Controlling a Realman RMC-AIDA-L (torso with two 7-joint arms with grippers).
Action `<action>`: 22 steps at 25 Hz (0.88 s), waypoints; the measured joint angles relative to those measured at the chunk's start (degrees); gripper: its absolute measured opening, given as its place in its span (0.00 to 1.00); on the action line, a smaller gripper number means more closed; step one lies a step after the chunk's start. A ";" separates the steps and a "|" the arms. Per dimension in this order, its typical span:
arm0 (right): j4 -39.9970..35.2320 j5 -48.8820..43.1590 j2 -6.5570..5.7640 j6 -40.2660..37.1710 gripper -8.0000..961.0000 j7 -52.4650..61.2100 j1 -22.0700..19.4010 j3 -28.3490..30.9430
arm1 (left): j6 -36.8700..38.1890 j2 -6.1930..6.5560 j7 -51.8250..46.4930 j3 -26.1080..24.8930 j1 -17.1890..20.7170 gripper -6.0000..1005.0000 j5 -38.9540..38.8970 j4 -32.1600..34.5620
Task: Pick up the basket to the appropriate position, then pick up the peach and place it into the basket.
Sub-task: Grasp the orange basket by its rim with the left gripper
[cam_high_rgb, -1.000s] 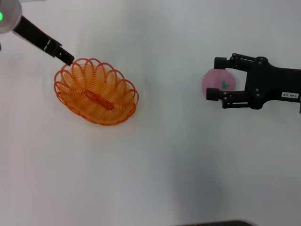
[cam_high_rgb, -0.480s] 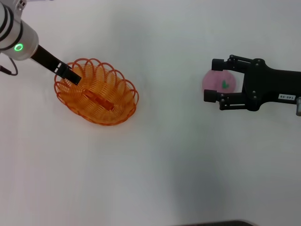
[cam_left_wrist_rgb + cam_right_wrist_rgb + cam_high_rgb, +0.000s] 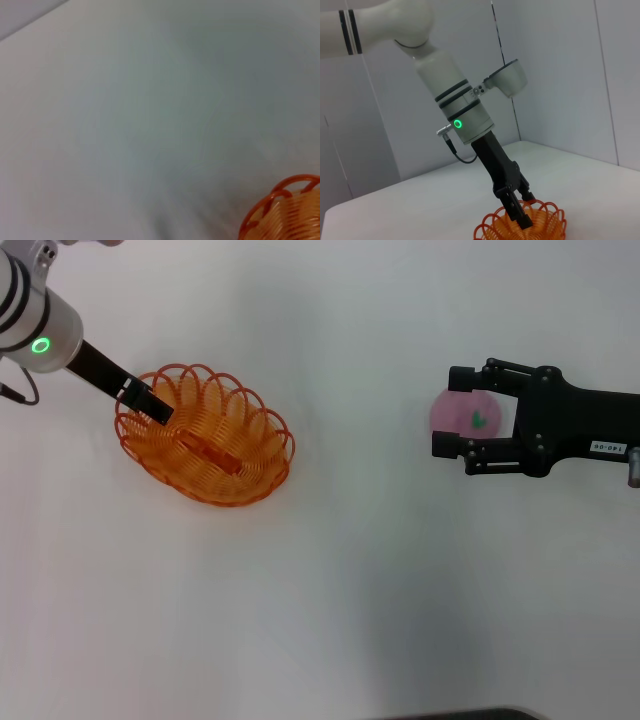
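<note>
Jaws at both ends of the table

My left gripper [image 3: 150, 407] dips over the basket [image 3: 205, 435] rim, jaws nearly wide open. Right gripper [image 3: 452, 410], jaws wide, straddles the partly hidden peach [image 3: 466, 412], well right of the basket.

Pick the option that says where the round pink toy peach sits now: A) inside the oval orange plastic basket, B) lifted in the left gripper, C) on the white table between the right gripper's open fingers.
C: the round pink toy peach rests on the white table, framed by the open right gripper, far from the oval orange plastic basket.
</note>
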 joint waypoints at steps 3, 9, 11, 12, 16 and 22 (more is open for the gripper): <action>0.04 0.02 0.00 0.04 0.98 -0.10 -0.03 0.00 | 0.18 0.00 0.04 0.00 0.00 0.81 0.00 -0.02; 0.18 -0.11 0.00 0.05 0.98 -0.41 0.00 0.00 | -0.31 -0.22 -0.39 -0.56 0.21 0.77 -0.45 0.10; 0.20 -0.13 0.00 0.06 0.98 -0.42 0.01 0.00 | -0.35 -0.31 -0.26 -0.60 0.23 0.76 -0.59 0.06; 0.22 -0.14 0.00 0.06 0.98 -0.42 0.01 0.00 | -0.40 -0.37 -0.10 -0.60 0.24 0.75 -0.58 0.00; 0.30 -0.18 0.00 0.06 0.98 -0.50 0.00 0.00 | -0.49 -0.51 0.03 -0.52 0.26 0.60 -0.30 -0.05; 0.30 -0.26 0.00 0.06 0.98 -0.53 -0.01 -0.04 | -0.40 -0.52 0.04 -0.53 0.25 0.41 -0.19 -0.05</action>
